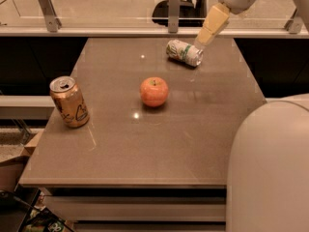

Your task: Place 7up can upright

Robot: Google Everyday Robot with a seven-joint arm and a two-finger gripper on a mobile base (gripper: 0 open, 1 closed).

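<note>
The 7up can (183,52) is whitish-silver with green markings. It lies on its side at the far right of the brown table (159,144), its shiny end facing right. My gripper (203,38) comes down from the upper right. Its cream tip is above the right end of the can; whether it is touching it or clear of it, I cannot tell.
A red-orange apple (154,92) sits mid-table. An orange-gold can (70,102) with dark script stands upright near the left edge. A glass rail with metal posts (174,8) runs behind the table. My arm's pale body (270,168) fills the lower right.
</note>
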